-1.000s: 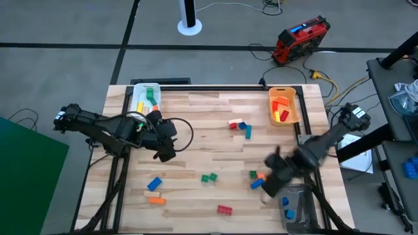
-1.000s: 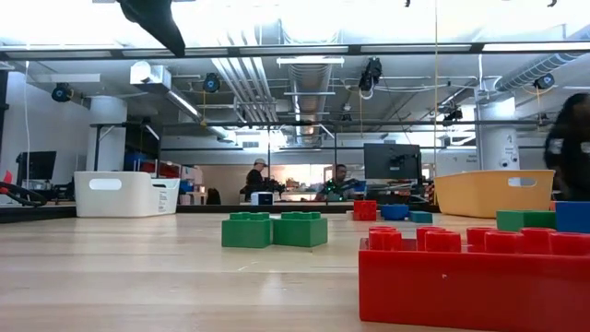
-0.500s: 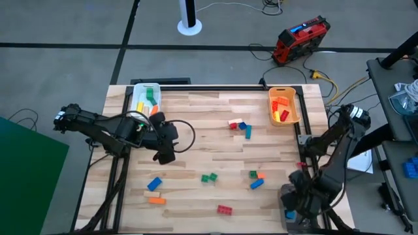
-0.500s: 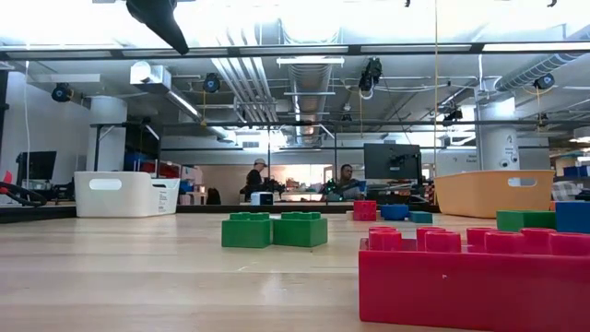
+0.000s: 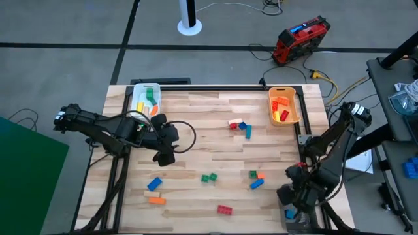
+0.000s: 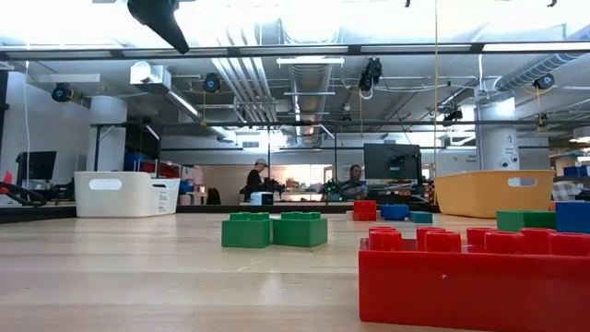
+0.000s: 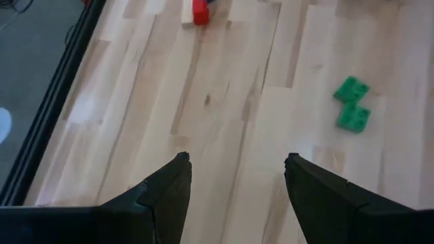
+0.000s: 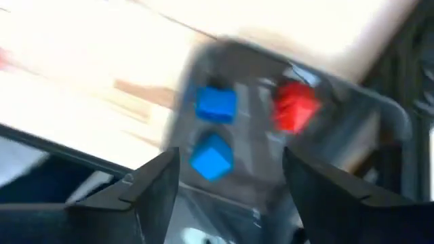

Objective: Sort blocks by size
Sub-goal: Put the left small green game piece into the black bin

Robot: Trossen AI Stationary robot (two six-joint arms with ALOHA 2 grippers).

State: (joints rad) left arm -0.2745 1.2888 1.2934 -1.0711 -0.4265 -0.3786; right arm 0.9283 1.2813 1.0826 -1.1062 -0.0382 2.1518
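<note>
From above, the left gripper (image 5: 164, 156) hangs over the table's (image 5: 196, 117) left-middle, while the right gripper (image 5: 292, 196) sits over the grey bin (image 5: 302, 222) at the near right corner. Blocks lie scattered: a red, white and blue cluster (image 5: 239, 125) mid-table, a green pair (image 5: 209, 177) nearer the front, a blue block (image 5: 155, 184) and an orange one (image 5: 157, 200) front left, a red block (image 5: 225, 209) at the front edge, and a green, orange and blue group (image 5: 257, 178) front right. The white bin (image 5: 138, 98) at the far left holds green and yellow pieces; the orange bin (image 5: 295, 104) at the far right holds red and orange ones. Down at table level, the red block (image 6: 475, 281) fills the near right, the green pair (image 6: 274, 230) sits mid-table, with the white bin (image 6: 126, 194) and orange bin (image 6: 493, 192) far back, and people (image 6: 255, 178) in the room beyond. On the left wrist, the fingers (image 7: 169, 190) stand apart with nothing between them, bare wood below and the green pair (image 7: 352, 104) off to 1 side. On the right wrist, blurred, the fingers (image 8: 159, 179) are spread wide over the grey bin (image 8: 352, 102), where 2 blue blocks (image 8: 215, 129) and 1 red block (image 8: 296, 106) lie inside.
</note>
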